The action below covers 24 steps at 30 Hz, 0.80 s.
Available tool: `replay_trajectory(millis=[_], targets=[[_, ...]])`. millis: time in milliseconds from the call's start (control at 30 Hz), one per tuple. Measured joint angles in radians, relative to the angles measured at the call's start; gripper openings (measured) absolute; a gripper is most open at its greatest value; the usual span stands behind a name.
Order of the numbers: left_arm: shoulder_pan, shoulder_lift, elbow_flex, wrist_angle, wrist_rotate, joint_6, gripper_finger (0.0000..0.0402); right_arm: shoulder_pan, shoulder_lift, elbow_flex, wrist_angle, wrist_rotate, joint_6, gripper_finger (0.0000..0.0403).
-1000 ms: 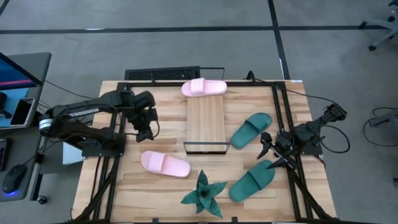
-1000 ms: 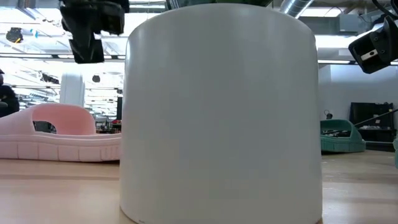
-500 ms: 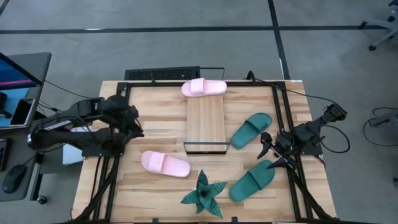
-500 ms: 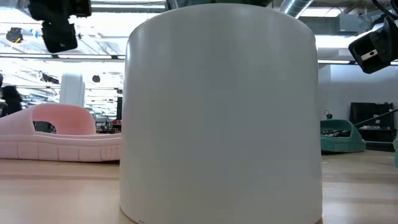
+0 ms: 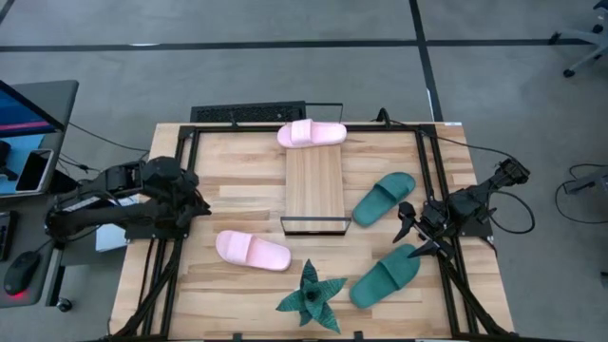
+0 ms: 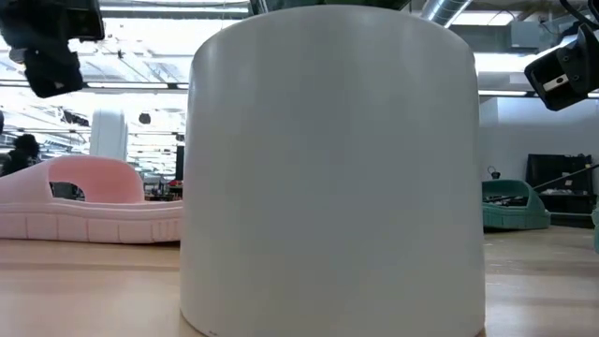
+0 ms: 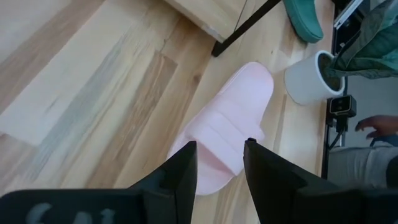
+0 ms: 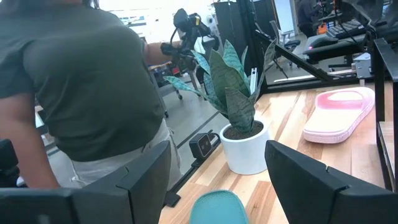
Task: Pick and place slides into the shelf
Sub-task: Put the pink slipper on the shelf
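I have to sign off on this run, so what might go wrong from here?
The pink slide at the shelf's far end overhangs both sides, so it might slip off. The other pink slide lies near the potted plant; the left gripper, open at the table's edge, might brush the leaves when reaching. A person stands close to the table.

We see a robotics lab: a framed wooden bench (image 5: 247, 180) on grey floor, a monitor desk (image 5: 33, 114) beside it, open ceiling ducts (image 6: 440, 9) overhead.

White pot (image 6: 332, 168) blocking most of the low view, person (image 8: 81, 93) cut off by the frame's edge
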State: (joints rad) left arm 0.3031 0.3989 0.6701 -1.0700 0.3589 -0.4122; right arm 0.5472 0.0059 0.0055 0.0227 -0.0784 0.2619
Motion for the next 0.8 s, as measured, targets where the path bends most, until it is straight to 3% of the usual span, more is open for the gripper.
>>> replay_trajectory(millis=[800], targets=[[0.000,-0.073,-0.017,-0.099,-0.058,-0.189,0.0119,0.000,0.000,0.000,0.000,0.000,0.000,0.0254]])
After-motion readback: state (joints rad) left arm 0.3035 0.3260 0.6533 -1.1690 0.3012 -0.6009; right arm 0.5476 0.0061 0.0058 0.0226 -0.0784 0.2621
